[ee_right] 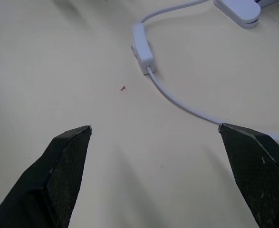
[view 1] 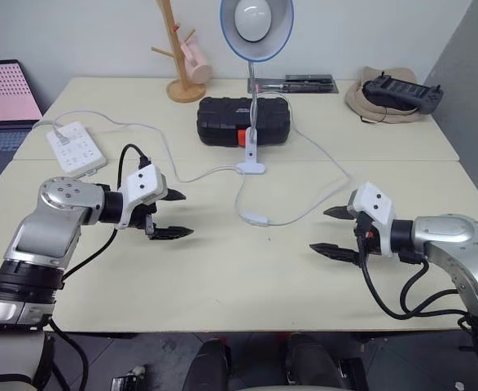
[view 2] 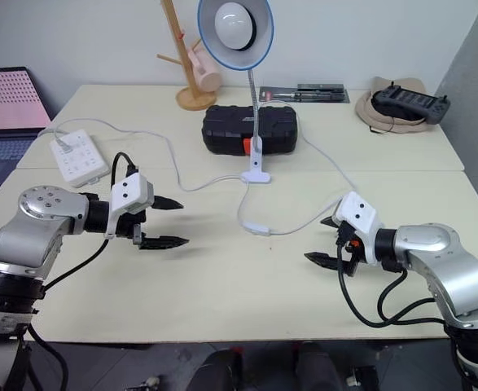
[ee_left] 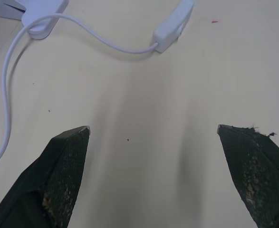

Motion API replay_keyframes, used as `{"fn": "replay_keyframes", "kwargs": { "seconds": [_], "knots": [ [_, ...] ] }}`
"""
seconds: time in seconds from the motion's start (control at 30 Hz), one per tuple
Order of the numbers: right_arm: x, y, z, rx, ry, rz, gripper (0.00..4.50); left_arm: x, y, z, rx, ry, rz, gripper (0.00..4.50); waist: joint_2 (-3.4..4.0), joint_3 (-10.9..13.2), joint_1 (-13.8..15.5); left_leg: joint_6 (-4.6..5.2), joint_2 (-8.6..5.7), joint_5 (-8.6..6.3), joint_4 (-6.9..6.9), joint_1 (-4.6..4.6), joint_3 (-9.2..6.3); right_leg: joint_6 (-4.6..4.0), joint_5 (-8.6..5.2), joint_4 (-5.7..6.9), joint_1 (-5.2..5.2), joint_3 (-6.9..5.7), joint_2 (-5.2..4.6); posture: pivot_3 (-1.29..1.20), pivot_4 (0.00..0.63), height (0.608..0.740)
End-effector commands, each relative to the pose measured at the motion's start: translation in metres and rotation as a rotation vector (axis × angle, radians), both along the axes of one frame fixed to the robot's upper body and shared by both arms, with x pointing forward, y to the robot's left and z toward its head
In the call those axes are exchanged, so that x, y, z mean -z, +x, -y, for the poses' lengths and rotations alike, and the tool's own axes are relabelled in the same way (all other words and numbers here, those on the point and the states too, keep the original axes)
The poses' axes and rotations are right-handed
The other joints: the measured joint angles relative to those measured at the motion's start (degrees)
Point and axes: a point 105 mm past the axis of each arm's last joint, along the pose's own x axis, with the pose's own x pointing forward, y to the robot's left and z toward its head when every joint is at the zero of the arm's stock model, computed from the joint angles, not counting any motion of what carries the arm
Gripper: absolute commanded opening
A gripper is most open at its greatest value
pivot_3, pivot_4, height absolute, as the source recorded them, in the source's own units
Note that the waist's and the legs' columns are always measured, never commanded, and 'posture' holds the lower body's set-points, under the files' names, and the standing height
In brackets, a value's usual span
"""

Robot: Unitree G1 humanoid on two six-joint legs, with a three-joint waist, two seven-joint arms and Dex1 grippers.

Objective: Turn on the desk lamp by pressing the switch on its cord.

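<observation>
Both claws, left point(view 1: 173, 213) and right point(view 1: 330, 231), hover open, flanking the switch point(view 1: 257, 217).

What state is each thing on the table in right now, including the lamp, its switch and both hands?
Lamp: upright, bulb unlit.
Switch: lying flat on the table, untouched.
Cord: slack, looped over the table.
Left hand: open, empty, above the table.
Right hand: open, empty, above the table.
Black case: closed.
Power strip: one plug in it.
Laptop: open, screen lit.

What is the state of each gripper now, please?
Left gripper: open, holding nothing, above the table.
Right gripper: open, holding nothing, above the table.
</observation>
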Motion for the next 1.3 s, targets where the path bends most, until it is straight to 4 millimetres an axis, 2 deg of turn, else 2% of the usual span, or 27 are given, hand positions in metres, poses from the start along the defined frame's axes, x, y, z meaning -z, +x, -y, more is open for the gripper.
{"fn": "replay_keyframes", "kwargs": {
  "seconds": [0.03,0.33,0.57,0.83,1.07,1.3],
  "knots": [
    [-0.015,0.000,-0.002,0.007,0.011,0.060,4.49,-0.012,0.004,0.004,0.028,-0.006,0.053,4.50,0.00,0.0,0.0,0.00,0.01,0.00,0.00,0.00,-0.01,0.00,0.00,0.00,0.00,0.00,0.00,0.00,0.150,0.740],
    [-0.017,0.003,-0.007,0.010,0.000,0.062,4.49,-0.014,0.005,0.004,0.015,-0.027,0.039,4.50,0.00,0.0,-0.1,0.00,0.02,0.00,0.00,-0.01,-0.04,0.00,0.00,0.00,-0.01,-0.01,0.00,0.00,0.150,0.740],
    [-0.013,0.013,-0.027,-0.048,0.010,0.070,4.49,-0.016,0.001,0.007,0.018,-0.037,0.040,4.50,0.00,0.0,-0.2,0.00,0.02,0.00,0.01,0.00,-0.06,0.00,0.00,0.00,0.00,-0.02,0.00,0.00,0.150,0.740],
    [0.007,0.032,-0.042,-0.075,0.007,0.058,4.49,-0.019,-0.008,0.015,0.013,-0.104,0.010,4.50,-0.01,0.0,-0.4,0.00,0.04,0.00,0.02,-0.01,-0.11,0.00,0.00,0.00,-0.02,-0.01,-0.02,0.00,0.150,0.740],
    [0.027,0.051,-0.061,-0.098,-0.007,0.046,4.49,-0.006,-0.021,0.022,0.002,-0.118,-0.025,4.50,-0.01,0.0,-0.5,-0.01,0.06,0.01,0.02,0.02,-0.13,0.00,0.00,0.05,-0.03,0.02,-0.02,0.00,0.150,0.740],
    [0.040,0.063,-0.078,-0.130,-0.018,0.042,4.49,-0.004,-0.023,0.024,-0.012,-0.125,-0.023,4.50,-0.01,0.0,-0.5,-0.01,0.05,0.01,0.02,0.03,-0.15,0.00,0.00,0.08,-0.03,0.02,-0.02,0.00,0.150,0.740]
  ]
}}
